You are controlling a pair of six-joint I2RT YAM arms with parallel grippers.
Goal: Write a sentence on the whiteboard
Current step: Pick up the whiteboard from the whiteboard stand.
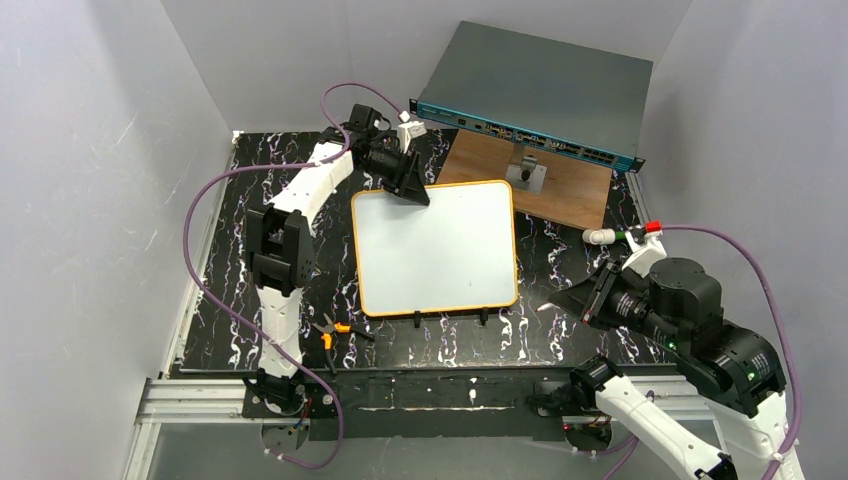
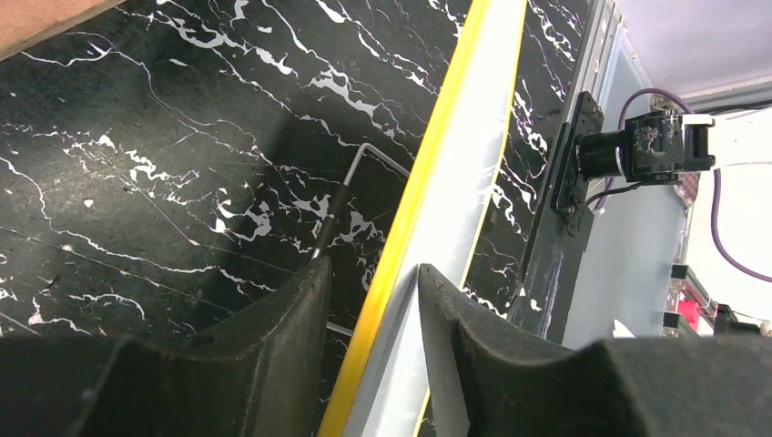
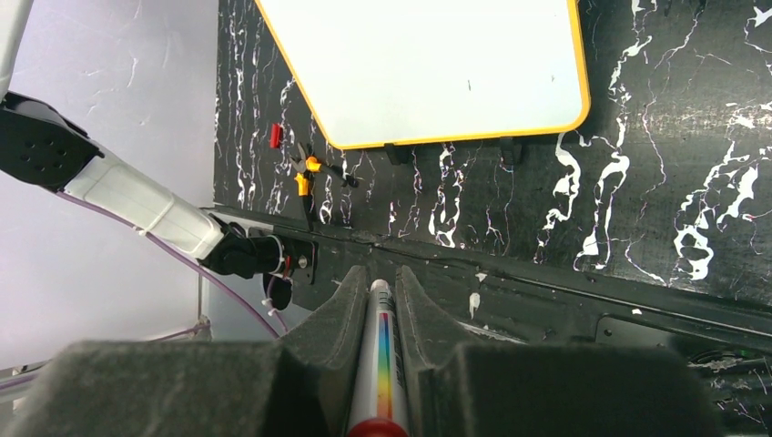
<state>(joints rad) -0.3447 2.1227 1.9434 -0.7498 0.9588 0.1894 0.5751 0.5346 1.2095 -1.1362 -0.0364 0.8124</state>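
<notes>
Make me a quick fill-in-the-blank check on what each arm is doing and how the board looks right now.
1. The right pincer is shut on a ___.
2. The left pincer straddles the rim of the ___.
3. That board carries ___ writing.
4. Orange-handled pliers lie off its near-___ corner.
Missing words: marker; whiteboard; no; left.

Counting what is here
One whiteboard [image 1: 435,250], one marker [image 3: 378,364], one pair of pliers [image 1: 330,330], one grey box [image 1: 540,90], one wood board [image 1: 570,185], two arms [image 1: 290,230] [image 1: 700,330]
</notes>
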